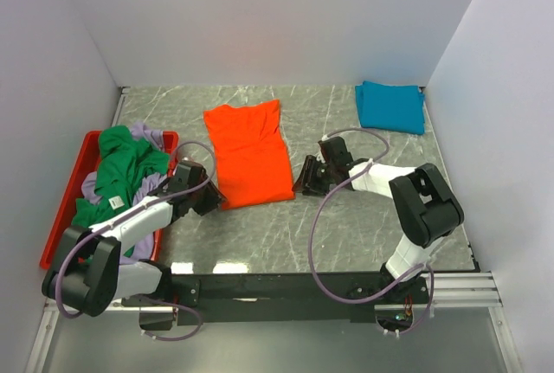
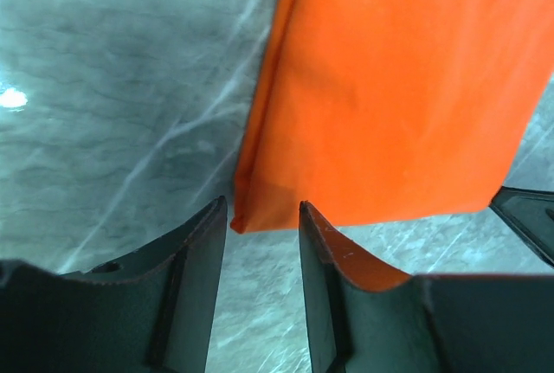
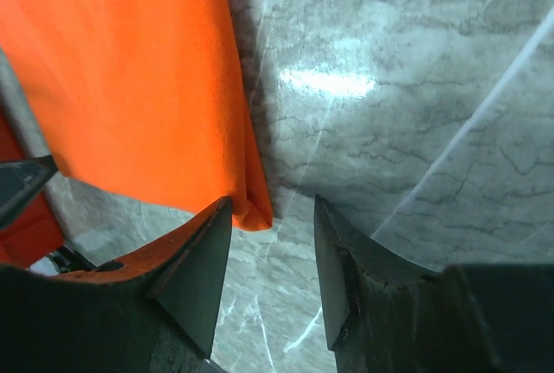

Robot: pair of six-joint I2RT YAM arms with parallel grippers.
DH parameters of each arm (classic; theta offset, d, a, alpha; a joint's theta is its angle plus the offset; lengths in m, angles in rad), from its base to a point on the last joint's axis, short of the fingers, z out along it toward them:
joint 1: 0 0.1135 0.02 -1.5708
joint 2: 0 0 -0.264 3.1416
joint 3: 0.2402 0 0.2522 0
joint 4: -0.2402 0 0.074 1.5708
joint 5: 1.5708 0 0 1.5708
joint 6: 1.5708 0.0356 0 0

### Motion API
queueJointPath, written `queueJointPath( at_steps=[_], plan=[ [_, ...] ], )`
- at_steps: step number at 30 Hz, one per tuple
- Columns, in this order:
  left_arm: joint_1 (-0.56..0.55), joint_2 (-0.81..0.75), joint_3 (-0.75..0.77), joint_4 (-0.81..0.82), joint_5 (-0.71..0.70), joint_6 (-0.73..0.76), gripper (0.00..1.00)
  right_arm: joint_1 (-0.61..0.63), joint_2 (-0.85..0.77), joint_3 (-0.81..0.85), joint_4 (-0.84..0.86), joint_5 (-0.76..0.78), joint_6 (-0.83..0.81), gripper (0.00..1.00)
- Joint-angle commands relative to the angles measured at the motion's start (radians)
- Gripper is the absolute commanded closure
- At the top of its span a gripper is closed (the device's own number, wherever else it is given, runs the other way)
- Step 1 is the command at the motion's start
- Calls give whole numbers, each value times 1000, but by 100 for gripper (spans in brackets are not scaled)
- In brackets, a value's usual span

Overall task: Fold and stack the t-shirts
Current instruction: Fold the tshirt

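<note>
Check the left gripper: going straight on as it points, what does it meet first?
Likely the orange shirt: its corner lies just ahead of the left gripper, in line with the open gap. Height is unclear; it might touch the table first.

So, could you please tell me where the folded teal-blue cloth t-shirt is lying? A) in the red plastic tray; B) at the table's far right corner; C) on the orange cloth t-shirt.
B: the teal-blue t-shirt lies at the far right corner of the grey marbled table, apart from the orange t-shirt.
</note>
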Motion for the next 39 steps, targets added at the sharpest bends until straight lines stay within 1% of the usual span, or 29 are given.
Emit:
queueJointPath(
  at_steps=[1,4,6,8,13,17,25,30,34,36,37,38,39],
  plan=[
    [-14,-2,-16,96,21,-22,56,7,-34,-46,71,23,37,50],
    [-27,12,-17,97,5,-30,57,10,-19,-55,82,11,54,50],
    [-37,18,-19,93,-15,-33,61,14,-10,-63,108,6,65,51],
    [-51,21,-20,86,-28,-36,62,24,-5,-69,116,5,71,51],
    [-80,35,-17,57,-94,-50,62,31,10,-92,145,-1,83,52],
    [-103,31,-23,44,-127,-67,60,40,26,-101,162,-11,94,53],
    [-103,-6,-27,-6,-153,-67,57,53,35,-112,174,-9,99,57],
    [-103,7,-40,3,-147,-70,55,57,35,-123,180,-11,100,59],
    [-103,41,-42,53,-127,-74,55,59,40,-124,185,-12,102,62],
    [-103,79,-33,70,-125,-73,57,62,41,-120,183,-12,102,67],
    [-105,90,-31,80,-122,-71,62,62,43,-118,182,-12,99,69],
    [-105,110,-31,89,-114,-70,67,63,43,-112,177,-9,94,75],
    [-108,116,-34,110,-101,-70,72,64,41,-109,171,-6,90,78]
  ],
)
